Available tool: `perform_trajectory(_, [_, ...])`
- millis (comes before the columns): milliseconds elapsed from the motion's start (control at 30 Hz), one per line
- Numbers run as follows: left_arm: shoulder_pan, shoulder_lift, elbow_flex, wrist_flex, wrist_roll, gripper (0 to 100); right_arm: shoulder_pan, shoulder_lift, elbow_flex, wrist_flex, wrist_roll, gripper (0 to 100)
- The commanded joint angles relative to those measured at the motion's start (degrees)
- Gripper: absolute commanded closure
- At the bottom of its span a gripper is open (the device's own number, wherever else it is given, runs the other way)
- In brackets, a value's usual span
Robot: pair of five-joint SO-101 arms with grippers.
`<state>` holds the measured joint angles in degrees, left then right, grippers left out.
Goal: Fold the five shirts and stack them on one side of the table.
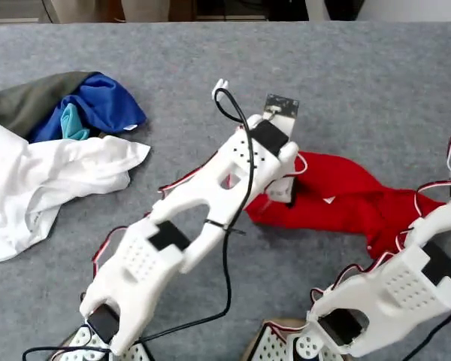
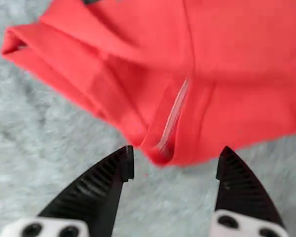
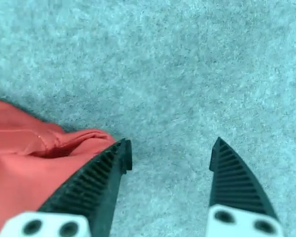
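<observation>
A crumpled red shirt [image 1: 346, 199] lies on the grey table right of centre. My left arm stretches from the front left to the shirt's left end, and its gripper [image 1: 283, 189] hangs over that edge. In the left wrist view the gripper [image 2: 176, 159] is open, with a folded hem of the red shirt [image 2: 187, 74] reaching just between the fingertips. My right gripper [image 3: 171, 148] is open over bare table, one finger [image 3: 96, 180] beside the other end of the red shirt [image 3: 24, 163]. Nothing is held.
A heap of shirts sits at the far left: a white one [image 1: 45, 180], a blue one [image 1: 98, 105], a dark grey-green one [image 1: 30, 101] and a bit of teal cloth [image 1: 71, 124]. The grey table [image 1: 361, 83] stretches behind the red shirt.
</observation>
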<state>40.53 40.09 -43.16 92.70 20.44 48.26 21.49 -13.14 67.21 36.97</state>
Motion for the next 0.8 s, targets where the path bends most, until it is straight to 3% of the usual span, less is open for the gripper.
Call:
perform_trajectory(0, [1.32,5.41,-8.09,-0.18,5.63,72,-2.68,-1.27,-5.49,4.22,-0.35,73.5])
perform_trajectory(67, [1.93,10.51,-9.58,-0.62,6.51,77,-4.18,-1.19,-6.55,6.24,-0.44,73.5])
perform_trajectory(233, [1.41,17.1,-18.46,2.99,6.24,99,-8.75,-1.1,-6.46,10.02,-0.44,73.5])
perform_trajectory(333, [0.44,17.54,-25.05,8.0,3.16,98,-13.23,-0.66,-6.29,13.45,-0.18,73.5])
perform_trajectory(500, [-3.52,14.37,-26.29,8.26,-2.64,98,-24.31,-0.31,-8.4,22.59,-0.35,73.3])
perform_trajectory(767, [-10.73,-3.82,-3.69,8.26,-9.32,98,-40.04,-0.31,-8.75,29.63,0.53,73.4])
